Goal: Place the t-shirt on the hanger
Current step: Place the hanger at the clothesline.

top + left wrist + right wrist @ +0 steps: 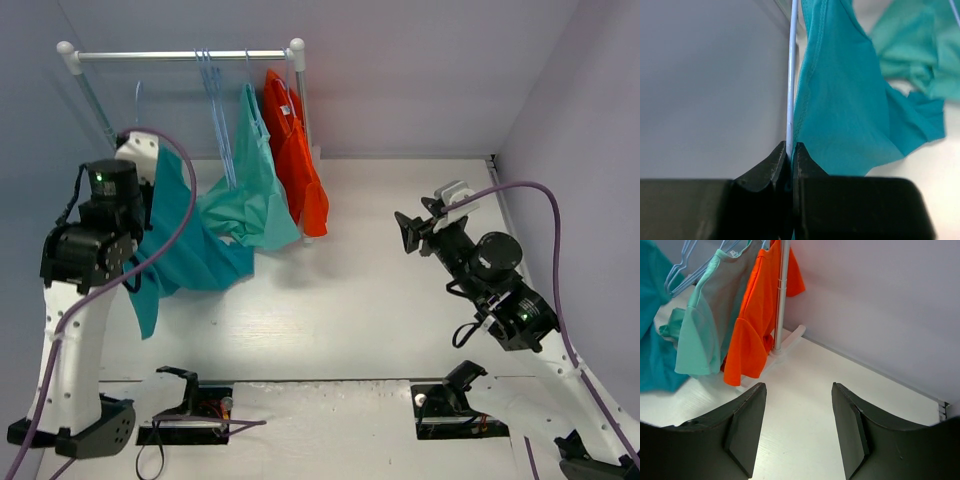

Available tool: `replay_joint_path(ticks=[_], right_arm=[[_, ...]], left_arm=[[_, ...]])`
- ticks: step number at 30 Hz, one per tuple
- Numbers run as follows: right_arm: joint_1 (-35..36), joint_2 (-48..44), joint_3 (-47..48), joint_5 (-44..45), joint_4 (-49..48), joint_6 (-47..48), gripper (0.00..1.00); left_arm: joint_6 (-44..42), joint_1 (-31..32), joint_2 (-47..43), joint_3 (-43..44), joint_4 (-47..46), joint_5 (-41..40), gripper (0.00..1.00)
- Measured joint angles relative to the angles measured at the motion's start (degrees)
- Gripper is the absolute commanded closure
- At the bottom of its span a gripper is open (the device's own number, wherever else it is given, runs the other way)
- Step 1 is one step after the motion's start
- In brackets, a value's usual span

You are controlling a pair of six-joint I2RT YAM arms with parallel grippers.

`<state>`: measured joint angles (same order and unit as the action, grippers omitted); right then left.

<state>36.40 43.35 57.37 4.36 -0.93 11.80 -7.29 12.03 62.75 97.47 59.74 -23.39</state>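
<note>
Left end effector (790, 148), hanger (791, 75), teal garment (910, 45)

We get bright, even, diffuse light in all three views, with no hard glare. Shadows on the white table (400, 300) are faint and soft-edged. Close up, the left tool (791, 150) is a near-black, slightly blurred mass. The hanger (790, 75) wire glows pale and the t-shirt (840, 100) stays fairly sharp. The right tool (799, 400) looks dark and underlit.

We are in a robotics lab cell: a left arm (68, 345) and right arm (500, 275) trailing purple cables (520, 184) are bolted to a white table (380, 300), boxed in by plain pale walls (420, 70), beside a small clothes rack (180, 55).
</note>
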Motion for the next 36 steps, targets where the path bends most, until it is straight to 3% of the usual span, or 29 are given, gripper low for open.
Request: replay_joint_path(ticks=[5,14,20,36], right_arm=[[0.0,-2.74,-0.72,-0.91,0.1,-0.54,0.48],[0.0,-6.22,-1.66,-1.84,0.07,-1.24,0.48],[0.0,-7.07,-2.18,-1.84,0.09,-1.1,0.47],[0.0,-7.84,-4.55,-2.3,0.25,-1.15,0.47]], left_arm=[[-1.85,-6.23,10.23,11.17,-6.37,4.8,1.0],[-3.62,-9.38,21.69,23.24,-12.02,12.44,1.0],[-2.83,-12.6,25.22,22.9,-14.45,17.53,1.0],[-0.72,-17.32,26.2,9.98,-23.28,25.55,1.0]])
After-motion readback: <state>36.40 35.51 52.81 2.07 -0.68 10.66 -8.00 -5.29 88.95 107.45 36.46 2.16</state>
